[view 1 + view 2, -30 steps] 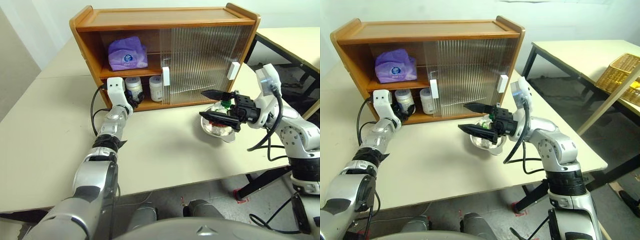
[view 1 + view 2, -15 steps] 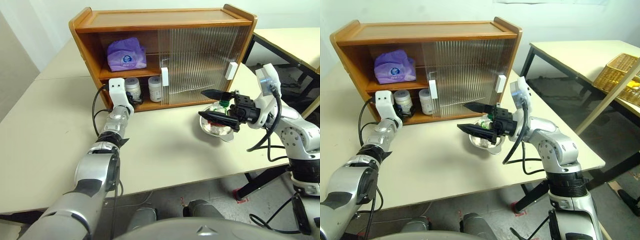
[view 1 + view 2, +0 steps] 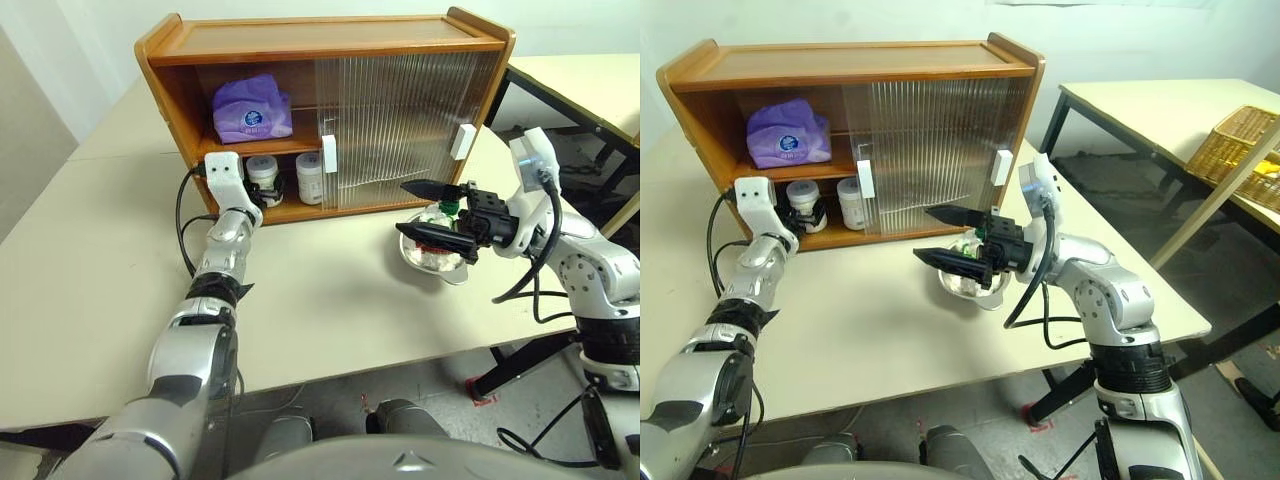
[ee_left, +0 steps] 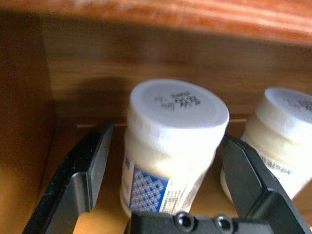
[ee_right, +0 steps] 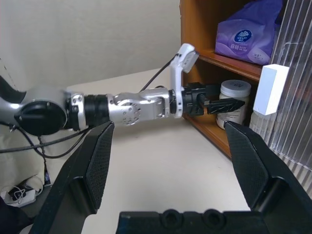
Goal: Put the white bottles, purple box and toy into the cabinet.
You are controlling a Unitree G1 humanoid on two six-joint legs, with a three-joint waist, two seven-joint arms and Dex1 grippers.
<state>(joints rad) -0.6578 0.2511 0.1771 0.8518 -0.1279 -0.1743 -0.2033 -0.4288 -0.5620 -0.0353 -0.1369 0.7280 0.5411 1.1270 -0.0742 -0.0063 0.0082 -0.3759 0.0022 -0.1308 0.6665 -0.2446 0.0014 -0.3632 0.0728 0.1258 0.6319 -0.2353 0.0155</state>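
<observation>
L jaws apart astride white bottle (image 4: 170,146) on lower cabinet (image 3: 330,45) shelf, prob not touching; R jaws apart.

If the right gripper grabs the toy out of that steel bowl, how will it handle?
The toy looks fluffy and soft, so it will likely squash under the fingers and weigh little. The shiny steel bowl under the open right gripper looks light and smooth; it may slide or tip if nudged.

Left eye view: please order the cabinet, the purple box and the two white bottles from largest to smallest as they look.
1. cabinet
2. purple box
3. The two white bottles look about equal, so I do not rank them.
</observation>
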